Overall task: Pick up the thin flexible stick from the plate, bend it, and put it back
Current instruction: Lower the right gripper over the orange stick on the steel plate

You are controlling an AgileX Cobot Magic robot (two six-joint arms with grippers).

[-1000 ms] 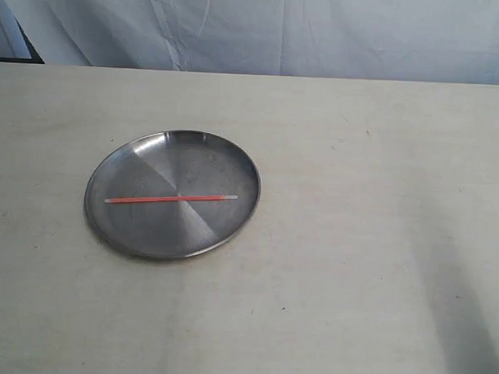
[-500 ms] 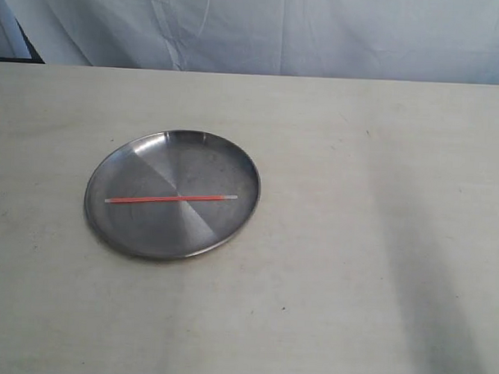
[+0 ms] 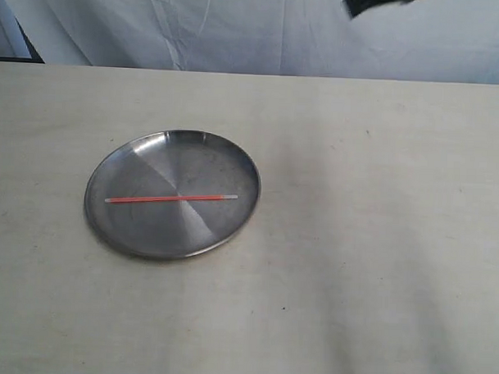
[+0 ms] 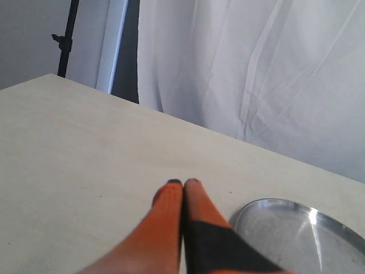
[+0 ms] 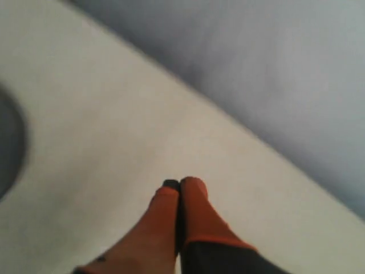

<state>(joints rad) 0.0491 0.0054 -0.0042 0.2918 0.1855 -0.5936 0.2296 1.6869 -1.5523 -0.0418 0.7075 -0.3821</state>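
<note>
Left fingers (image 4: 183,182) clenched tip to tip, holding nothing, above the table (image 3: 379,241) near the rim of the plate (image 4: 268,206). Right fingers (image 5: 179,184) likewise pressed together and empty; view blurred, plate only a dark smear at the frame edge. Thin flexible stick (image 3: 171,199) lies straight across the plate's middle, inside the rim, well apart from both sets of fingers. Judged: nothing done yet; pickup, bend and return all remain.

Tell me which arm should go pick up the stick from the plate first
Probably right. The stick lies on the plate, left of centre, but the right tool is already on the move. Both tools are shut and must open.
</note>
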